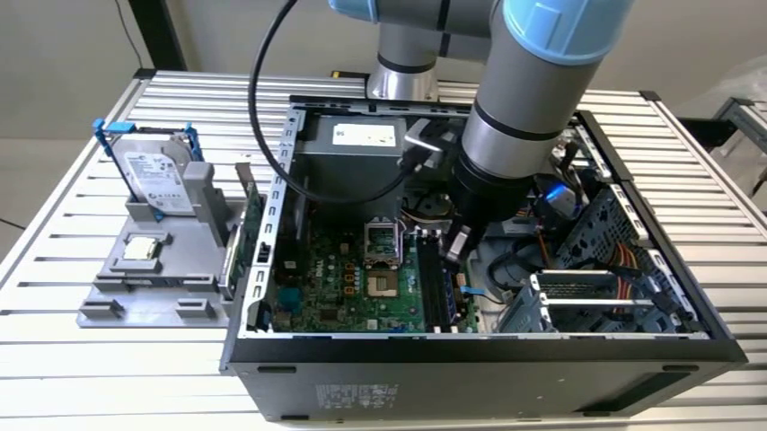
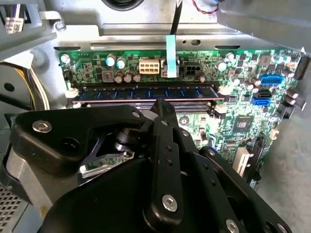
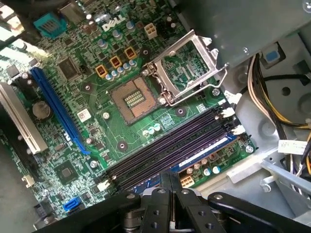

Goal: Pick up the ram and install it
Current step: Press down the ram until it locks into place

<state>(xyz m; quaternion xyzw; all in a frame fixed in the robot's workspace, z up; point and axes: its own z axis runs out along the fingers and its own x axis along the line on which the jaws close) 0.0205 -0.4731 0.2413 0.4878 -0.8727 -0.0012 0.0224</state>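
On a ribbed metal table (image 1: 72, 359), the open computer case (image 1: 480, 359) is lying under the arm. The hand (image 3: 170, 182), fingers pressed together and holding nothing, is hovering above the ram (image 2: 146, 92), which is sitting in its motherboard (image 3: 97, 121) slot.

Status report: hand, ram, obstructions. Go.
Hand down inside the case, over the memory slots. Ram seated in a slot, hand tips on its top edge. Nothing in the way.
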